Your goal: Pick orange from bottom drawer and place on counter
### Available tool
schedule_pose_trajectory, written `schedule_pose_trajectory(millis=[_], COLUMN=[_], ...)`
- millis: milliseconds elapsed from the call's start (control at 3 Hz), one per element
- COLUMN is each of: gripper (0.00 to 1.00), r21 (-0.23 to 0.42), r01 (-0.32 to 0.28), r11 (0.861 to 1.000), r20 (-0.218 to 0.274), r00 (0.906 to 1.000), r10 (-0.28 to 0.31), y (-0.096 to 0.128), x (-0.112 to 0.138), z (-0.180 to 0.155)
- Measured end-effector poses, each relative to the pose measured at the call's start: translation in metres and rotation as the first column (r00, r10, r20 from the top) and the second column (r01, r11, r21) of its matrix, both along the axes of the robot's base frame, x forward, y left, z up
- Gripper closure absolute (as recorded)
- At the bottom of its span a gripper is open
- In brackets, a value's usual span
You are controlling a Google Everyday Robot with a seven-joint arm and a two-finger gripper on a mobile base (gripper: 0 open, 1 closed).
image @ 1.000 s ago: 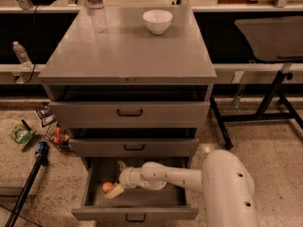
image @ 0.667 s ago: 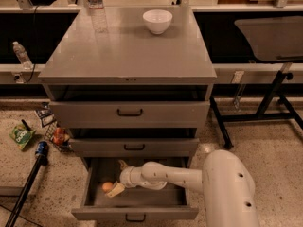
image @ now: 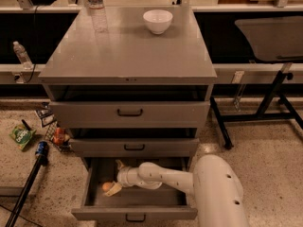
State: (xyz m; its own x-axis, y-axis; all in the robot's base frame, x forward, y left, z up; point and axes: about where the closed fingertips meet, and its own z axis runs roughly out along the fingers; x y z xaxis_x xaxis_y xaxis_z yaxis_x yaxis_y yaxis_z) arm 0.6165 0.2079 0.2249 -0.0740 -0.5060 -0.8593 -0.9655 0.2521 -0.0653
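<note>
The bottom drawer [image: 135, 205] is pulled open at the foot of the grey cabinet. The orange [image: 108, 187] lies in its tray at the left. My gripper [image: 113, 186] reaches down into the drawer from the right, and one of its pale fingers [image: 115, 189] sits right by the orange. The white arm runs back to my body at the lower right. The counter [image: 128, 51] is the cabinet's flat grey top, far above the gripper.
A white bowl [image: 157, 21] and a clear water bottle [image: 96, 4] stand on the counter's far side. Two closed drawers [image: 130, 112] sit above the open one. Snack packets [image: 21, 136] and a black pole [image: 28, 183] lie on the floor at left.
</note>
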Motion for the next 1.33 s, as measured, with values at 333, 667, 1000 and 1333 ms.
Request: schedule_pose_trajectory(millis=[333, 667, 1000, 1333], gripper=[0.0, 0.0, 0.0, 0.0], r21=[-0.03, -0.051, -0.061, -0.06], r01=[0.007, 0.002, -0.019, -0.031], r11=[1.0, 0.999, 0.998, 0.998], r20=[0.051, 0.05, -0.002, -0.034], r00=[0.9987, 0.9988, 0.9998, 0.999], r10=[-0.005, 0.001, 0.019, 0.029], y=[0.008, 0.013, 0.018, 0.019], x=[0.01, 0.014, 0.021, 0.023], z=[-0.017, -0.041, -0.072, -0.085])
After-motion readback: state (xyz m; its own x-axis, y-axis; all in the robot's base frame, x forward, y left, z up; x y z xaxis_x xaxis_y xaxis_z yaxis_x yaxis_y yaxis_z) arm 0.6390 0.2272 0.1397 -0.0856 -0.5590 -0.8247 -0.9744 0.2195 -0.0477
